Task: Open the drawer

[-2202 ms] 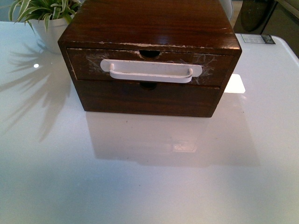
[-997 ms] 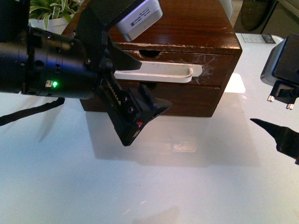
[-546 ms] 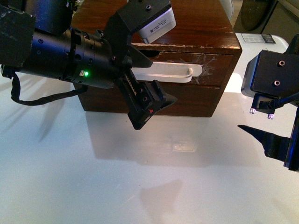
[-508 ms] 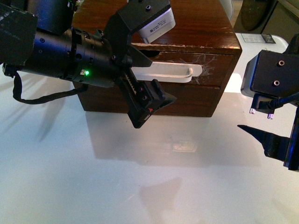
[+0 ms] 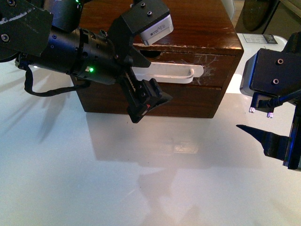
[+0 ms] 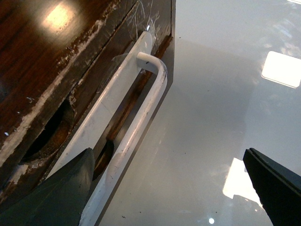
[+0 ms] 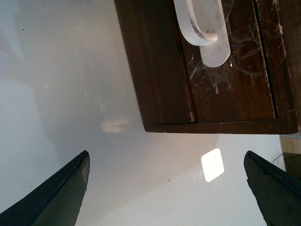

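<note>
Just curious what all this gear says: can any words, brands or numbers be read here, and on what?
Nothing legible.
Label on the white box on the arm: print too small.
Printed sheet at the far right: blurred.
Drawer: scratches only, no writing.

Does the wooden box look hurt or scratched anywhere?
Yes. The drawer has whitish scratches on its front, clustered around the end of the handle. The box is worn pale along its top front edge, where the finish looks chipped. Nothing looks spilled or crooked.
</note>
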Action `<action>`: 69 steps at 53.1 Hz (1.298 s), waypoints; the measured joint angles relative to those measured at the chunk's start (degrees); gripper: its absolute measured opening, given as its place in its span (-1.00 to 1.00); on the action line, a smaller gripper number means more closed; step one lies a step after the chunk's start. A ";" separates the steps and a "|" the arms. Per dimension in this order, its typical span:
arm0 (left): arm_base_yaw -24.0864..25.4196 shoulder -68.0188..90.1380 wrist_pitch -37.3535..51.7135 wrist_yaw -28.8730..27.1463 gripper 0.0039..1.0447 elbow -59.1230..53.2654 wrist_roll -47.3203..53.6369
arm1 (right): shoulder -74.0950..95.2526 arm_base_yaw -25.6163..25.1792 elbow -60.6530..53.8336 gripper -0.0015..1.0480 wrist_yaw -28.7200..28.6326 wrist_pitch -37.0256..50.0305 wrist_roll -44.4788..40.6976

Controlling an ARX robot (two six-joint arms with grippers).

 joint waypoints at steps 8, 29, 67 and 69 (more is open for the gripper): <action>0.46 0.94 -1.20 0.02 0.84 0.90 1.33 | 0.74 0.24 0.55 0.83 -0.04 -0.02 -0.02; 3.63 4.11 -7.23 -0.68 0.84 5.16 4.57 | 3.28 1.70 3.21 0.83 -0.46 -0.11 -0.02; 4.50 4.61 -7.54 -0.02 0.84 5.31 7.23 | 13.09 7.28 11.02 0.83 -1.95 2.80 -0.15; 4.50 4.63 -7.54 -0.02 0.84 5.31 7.28 | 13.40 7.43 11.37 0.83 -1.90 2.80 -0.11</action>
